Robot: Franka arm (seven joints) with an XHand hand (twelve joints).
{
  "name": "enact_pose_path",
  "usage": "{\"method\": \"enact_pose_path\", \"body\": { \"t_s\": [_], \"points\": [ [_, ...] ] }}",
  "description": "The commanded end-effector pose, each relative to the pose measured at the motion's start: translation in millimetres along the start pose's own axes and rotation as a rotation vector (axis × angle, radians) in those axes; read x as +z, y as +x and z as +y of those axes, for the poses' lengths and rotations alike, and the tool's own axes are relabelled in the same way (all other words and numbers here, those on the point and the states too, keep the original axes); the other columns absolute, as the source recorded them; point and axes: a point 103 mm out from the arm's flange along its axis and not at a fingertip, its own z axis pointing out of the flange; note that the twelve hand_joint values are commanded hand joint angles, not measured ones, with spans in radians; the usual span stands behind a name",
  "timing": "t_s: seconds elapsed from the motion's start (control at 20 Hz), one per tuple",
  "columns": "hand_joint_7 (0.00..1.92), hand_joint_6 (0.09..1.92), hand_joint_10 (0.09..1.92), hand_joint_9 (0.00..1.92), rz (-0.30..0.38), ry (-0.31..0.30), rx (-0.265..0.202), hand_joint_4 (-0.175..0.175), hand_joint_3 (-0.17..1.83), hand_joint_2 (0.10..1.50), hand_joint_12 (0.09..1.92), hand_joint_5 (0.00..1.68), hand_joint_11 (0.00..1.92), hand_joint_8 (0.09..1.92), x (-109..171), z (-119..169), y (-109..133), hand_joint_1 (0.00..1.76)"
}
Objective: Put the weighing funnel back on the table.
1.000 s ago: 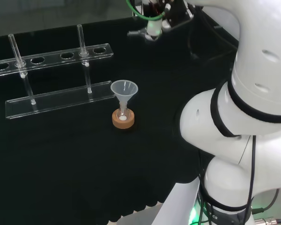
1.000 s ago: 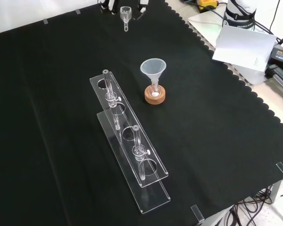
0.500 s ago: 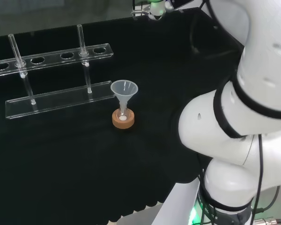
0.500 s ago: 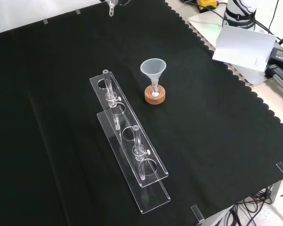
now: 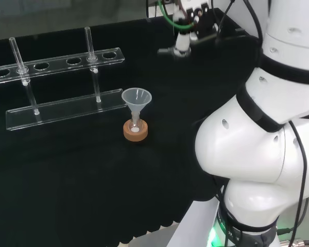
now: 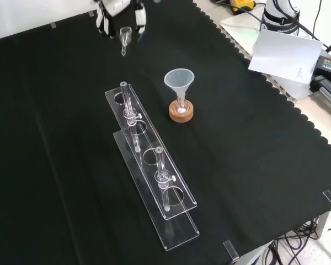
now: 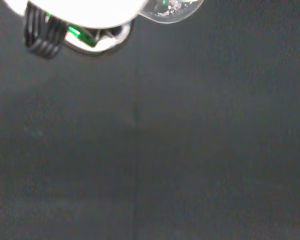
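My hand (image 6: 118, 14) has dropped back toward the rack (image 6: 182, 223), fingers (image 6: 139, 23) pinching the weighing funnel (image 6: 124, 37) above the bench (image 6: 55, 165); setting down and release remain.

Hand (image 6: 116, 8), weighing funnel (image 6: 124, 36) now lower

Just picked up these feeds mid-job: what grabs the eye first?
In the head view, the arm's big white links bulk at the right. At the top of the front view, the black and white hand holds the small clear weighing funnel between its fingers, stem down. Mid-cloth stands the funnel in a flask on a cork ring, beside a clear tube rack.
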Motion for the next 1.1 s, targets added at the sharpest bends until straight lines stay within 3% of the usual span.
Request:
{"method": "enact_pose_path", "body": {
  "t_s": [0.05, 1.1],
  "points": [
    [0.55, 0.86, 0.34, 0.88, -0.048, 0.023, 0.023, 0.115, 0.79, 0.62, 1.03, 1.20, 0.79, 0.66, 21.9, 32.6, -8.5, 1.13],
    [0.55, 0.86, 0.34, 0.88, -0.063, -0.030, -0.034, 0.097, 0.79, 0.62, 1.03, 1.20, 0.79, 0.67, 58.1, 99.9, 41.1, 1.13]
  ]
}}
